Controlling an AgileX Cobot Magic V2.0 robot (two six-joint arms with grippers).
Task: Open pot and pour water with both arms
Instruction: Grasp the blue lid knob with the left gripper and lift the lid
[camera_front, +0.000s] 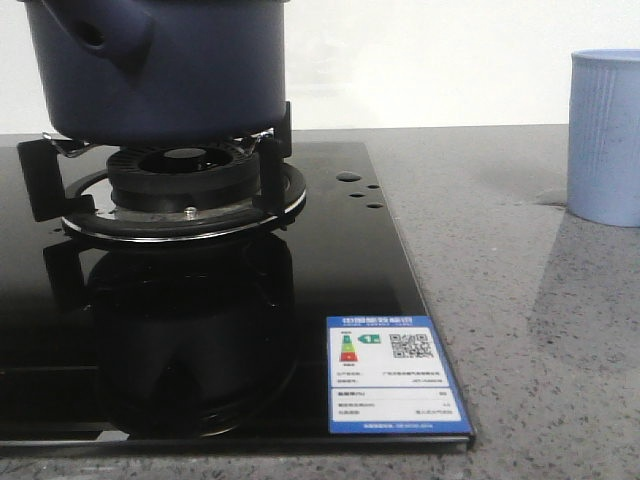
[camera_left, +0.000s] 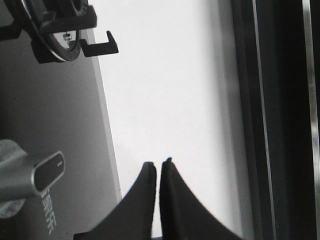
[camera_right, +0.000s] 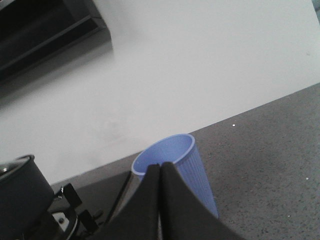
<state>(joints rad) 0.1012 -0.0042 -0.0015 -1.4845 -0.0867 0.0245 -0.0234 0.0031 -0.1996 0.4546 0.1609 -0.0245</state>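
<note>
On the burner grate (camera_front: 150, 180) sits the round navy matte pot (camera_front: 160, 70); at three o'clock, the ribbed light-blue cup (camera_front: 604, 135), contents unseen. Left claw (camera_left: 159, 167) and right claw (camera_right: 160, 170) are both pressed together, holding nothing.

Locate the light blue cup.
In the front view the cup stands upright on the grey counter at far right, clear of the black hob holding the pot.

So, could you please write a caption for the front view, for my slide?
Dark blue pot sitting on the burner grate of a black glass hob, with a light blue ribbed cup standing apart on the grey counter.
</note>
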